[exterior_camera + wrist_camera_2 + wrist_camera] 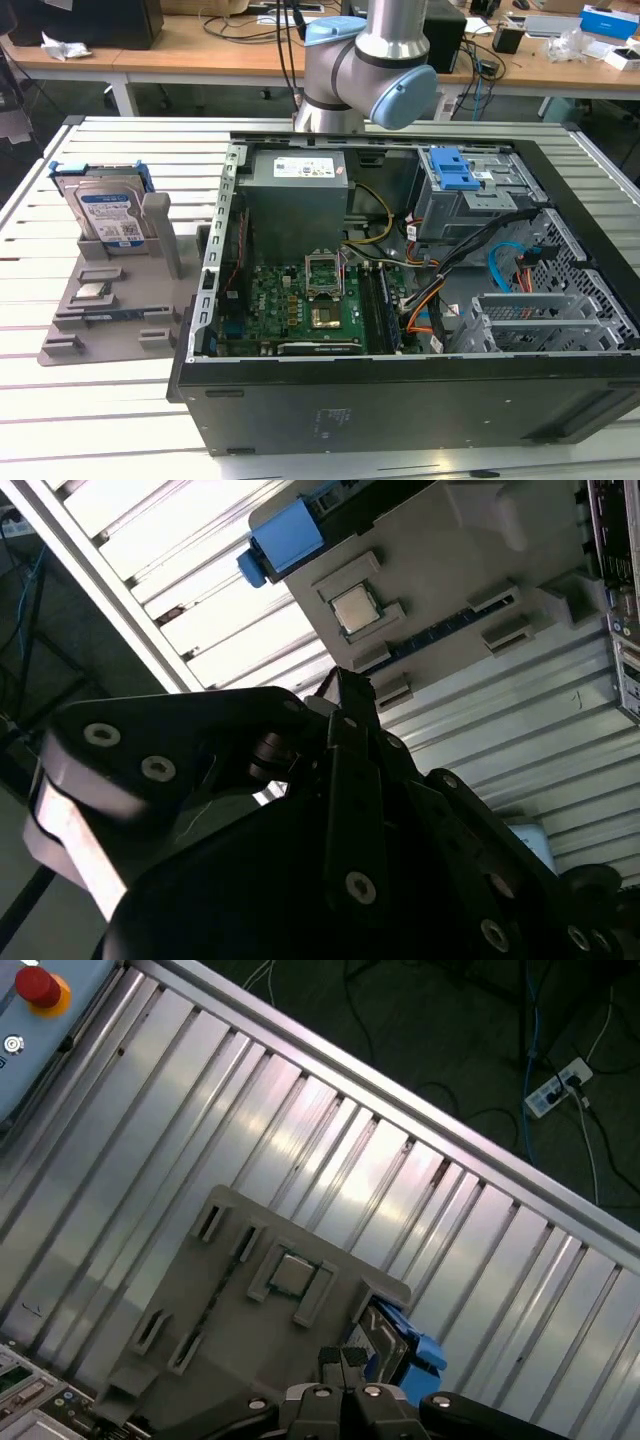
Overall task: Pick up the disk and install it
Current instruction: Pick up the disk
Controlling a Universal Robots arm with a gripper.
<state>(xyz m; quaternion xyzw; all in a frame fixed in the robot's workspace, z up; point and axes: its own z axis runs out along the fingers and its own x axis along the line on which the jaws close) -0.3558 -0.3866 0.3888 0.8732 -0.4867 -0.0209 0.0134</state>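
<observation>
Slatted table (120,400), disk (108,215) upright at grey tray's (140,285) edge, hand (343,1357) closed and empty, clear of both.

The disk (402,1344) partly hidden behind the claw (341,1358)

- I log 1 grey fixture tray (125,290) on the slatted table (100,420), at the exterior view's left.
- 1 small silver chip (92,292), seated in a tray recess.
- 1 open computer case (400,400) beside the tray, holding a green motherboard (290,300), a power supply (297,195) and a drive cage (470,205) with a blue latch (447,168).
</observation>
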